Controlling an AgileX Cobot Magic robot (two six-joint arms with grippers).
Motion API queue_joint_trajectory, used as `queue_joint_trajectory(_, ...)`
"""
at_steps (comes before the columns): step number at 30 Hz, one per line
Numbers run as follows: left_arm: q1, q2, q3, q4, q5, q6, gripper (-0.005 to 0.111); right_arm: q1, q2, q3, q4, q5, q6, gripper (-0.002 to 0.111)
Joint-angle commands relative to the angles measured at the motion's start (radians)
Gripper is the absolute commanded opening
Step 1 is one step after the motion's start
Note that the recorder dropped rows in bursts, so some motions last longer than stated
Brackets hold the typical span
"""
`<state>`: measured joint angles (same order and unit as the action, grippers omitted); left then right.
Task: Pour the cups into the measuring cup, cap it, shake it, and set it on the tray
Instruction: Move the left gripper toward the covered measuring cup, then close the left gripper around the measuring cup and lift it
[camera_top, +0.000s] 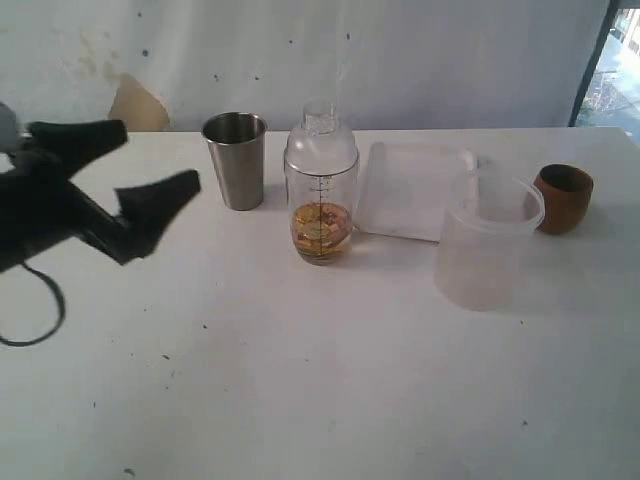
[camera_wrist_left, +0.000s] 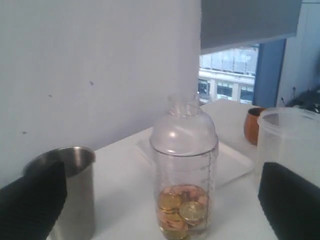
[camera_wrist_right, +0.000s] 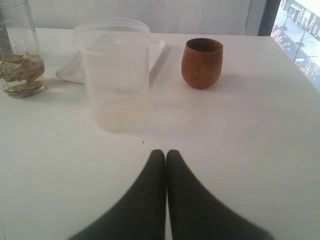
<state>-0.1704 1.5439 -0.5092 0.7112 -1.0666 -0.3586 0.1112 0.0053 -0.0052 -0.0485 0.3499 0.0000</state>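
- steel tumbler (camera_top: 235, 160): shiny silver-grey
- measuring cup (camera_top: 321, 195): clear, black scale printed down the side, gold and coppery coins (camera_top: 321, 232) inside
- wooden cup (camera_top: 563, 198): reddish-brown
- tray (camera_top: 415, 190): white
- plastic container (camera_top: 487, 245): frosted, milky
- table (camera_top: 300, 380): white, dark-specked

White table (camera_top: 300, 400), tumbler (camera_top: 237, 165), measuring cup (camera_top: 321, 200), tray (camera_top: 410, 190), container (camera_top: 485, 250), wooden cup (camera_top: 563, 198)

Exterior view: raised above the near side of the desk (camera_top: 300, 400), looking down and across it toward the wall (camera_top: 420, 60); widest coverage. Left wrist view: low, close to the measuring cup (camera_wrist_left: 184, 175), facing it nearly level. Right wrist view: low above the desk, facing the container (camera_wrist_right: 116, 75) and wooden cup (camera_wrist_right: 202, 62) from nearby. All three views share the measuring cup, container, wooden cup and tray (camera_top: 410, 190).
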Motion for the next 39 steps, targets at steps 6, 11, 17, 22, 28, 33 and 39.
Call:
queue_joint_trajectory(6, -0.121, 0.349, -0.224, -0.095, -0.04, 0.132, 0.105, -0.002, -0.005, 0.005, -0.004, -0.002, 0.0, 0.0)
queue_joint_trajectory(11, -0.121, 0.455, -0.324, 0.013, -0.061, 0.095, 0.105, -0.002, -0.005, 0.005, -0.004, -0.002, 0.0, 0.0)
queue_joint_trajectory(17, -0.148, 0.572, -0.459, 0.037, -0.051, 0.067, 0.105, -0.002, -0.005, 0.005, -0.004, -0.001, 0.0, 0.0)
queue_joint_trajectory(22, -0.185, 0.654, -0.569, 0.049, -0.003, 0.067, 0.105, -0.002, -0.005, 0.005, -0.004, -0.001, 0.0, 0.0)
queue_joint_trajectory(28, -0.212, 0.749, -0.691, 0.077, 0.004, 0.031, 0.105, -0.002, -0.005, 0.005, -0.004, -0.001, 0.0, 0.0)
queue_joint_trajectory(33, -0.26, 0.811, -0.797, 0.083, 0.047, 0.018, 0.105, -0.002, -0.005, 0.005, -0.004, -0.001, 0.0, 0.0)
queue_joint_trajectory(39, -0.27, 0.855, -0.866, 0.079, 0.049, 0.015, 0.105, -0.002, -0.005, 0.005, -0.004, -0.001, 0.0, 0.0)
